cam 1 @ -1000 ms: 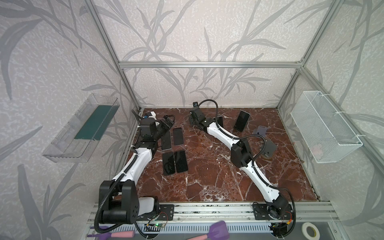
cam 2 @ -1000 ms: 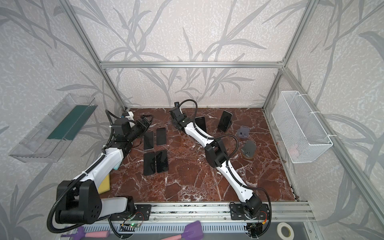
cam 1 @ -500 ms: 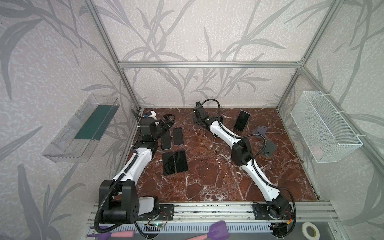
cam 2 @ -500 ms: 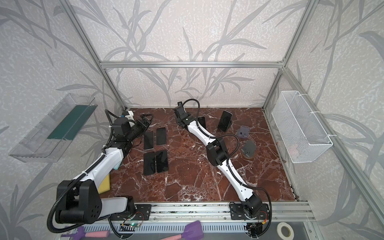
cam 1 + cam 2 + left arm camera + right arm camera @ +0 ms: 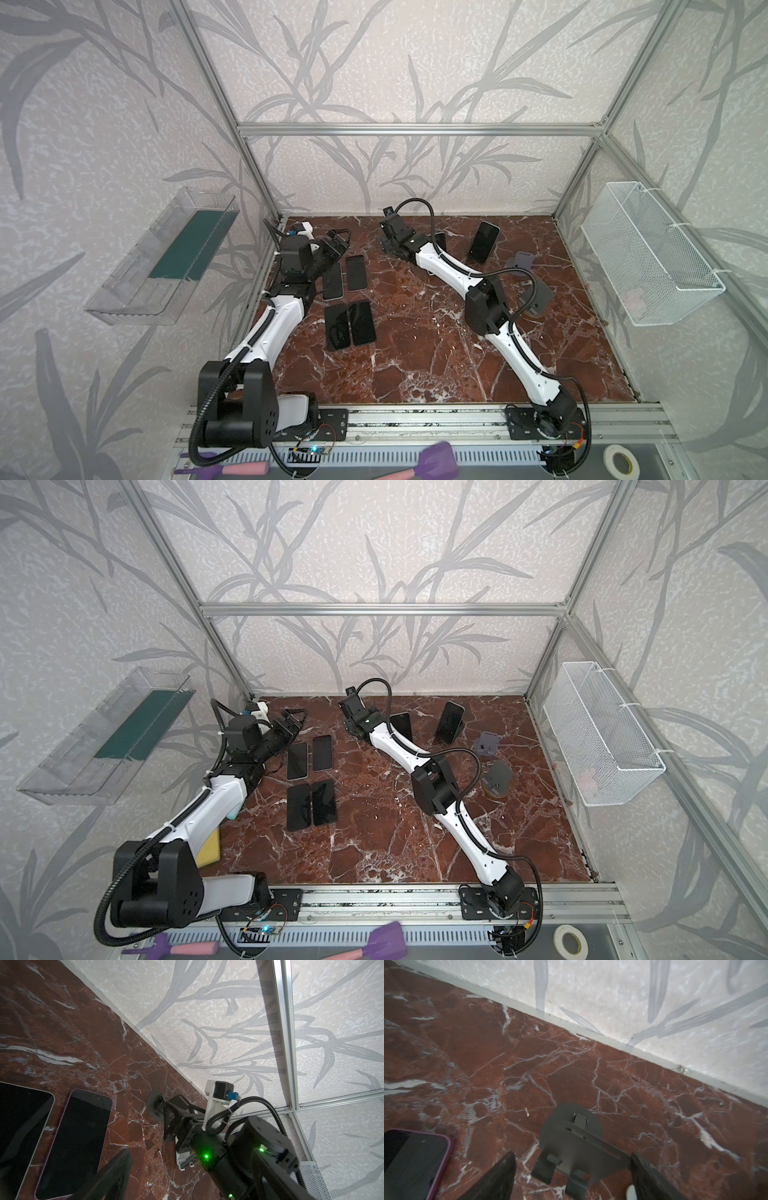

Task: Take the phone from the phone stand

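Observation:
A dark phone (image 5: 483,242) (image 5: 449,721) leans upright on its phone stand at the back right, away from both grippers. A second phone (image 5: 401,726) leans just behind my right forearm, half hidden. My right gripper (image 5: 390,249) (image 5: 573,1176) is low at the back centre and open. An empty grey stand (image 5: 571,1147) (image 5: 154,1105) with a round base sits between its fingers (image 5: 504,1174); I cannot tell whether they touch it. My left gripper (image 5: 338,241) (image 5: 191,1184) hovers open and empty at the back left, near the flat phones.
Several dark phones lie flat at the left in both top views, one purple-edged phone (image 5: 76,1142) (image 5: 415,1163) nearest the right gripper. Two more empty grey stands (image 5: 521,262) (image 5: 540,297) stand at the right. The back wall (image 5: 654,1012) is close behind the stand.
My right gripper has gone from half open to wider open around the empty stand, with its arm shifting only slightly. The left arm has stayed put.

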Available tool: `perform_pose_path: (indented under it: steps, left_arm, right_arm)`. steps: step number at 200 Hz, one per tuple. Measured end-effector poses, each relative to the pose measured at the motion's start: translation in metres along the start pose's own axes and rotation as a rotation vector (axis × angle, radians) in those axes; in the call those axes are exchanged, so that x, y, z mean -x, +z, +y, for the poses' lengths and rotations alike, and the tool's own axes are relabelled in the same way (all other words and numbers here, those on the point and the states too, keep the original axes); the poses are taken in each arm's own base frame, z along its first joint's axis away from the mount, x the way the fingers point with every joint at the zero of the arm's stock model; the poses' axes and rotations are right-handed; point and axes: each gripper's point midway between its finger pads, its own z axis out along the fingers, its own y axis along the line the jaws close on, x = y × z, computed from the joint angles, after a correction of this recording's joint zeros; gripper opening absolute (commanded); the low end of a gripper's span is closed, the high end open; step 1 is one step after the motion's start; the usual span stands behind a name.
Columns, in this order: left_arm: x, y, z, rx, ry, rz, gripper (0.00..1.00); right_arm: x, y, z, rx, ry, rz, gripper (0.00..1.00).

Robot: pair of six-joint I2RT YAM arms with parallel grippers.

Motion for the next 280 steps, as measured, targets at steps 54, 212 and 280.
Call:
perform_pose_path:
  steps: [54, 212, 280]
  left_arm:
    - [0.000, -0.005, 0.006, 0.040, 0.008, -0.007, 0.90]
    - [-0.085, -0.006, -0.071, -0.151, 0.076, 0.192, 0.90]
    - [-0.107, 0.003, -0.069, -0.142, 0.054, 0.255, 0.90]
  right_arm:
    - [0.100, -0.086, -0.036, -0.065, -0.001, -0.198, 0.97]
    - [-0.078, -0.249, -0.105, -0.052, -0.026, -0.258, 0.94]
    - [-0.120, -0.245, -0.109, -0.050, -0.056, -0.306, 0.90]
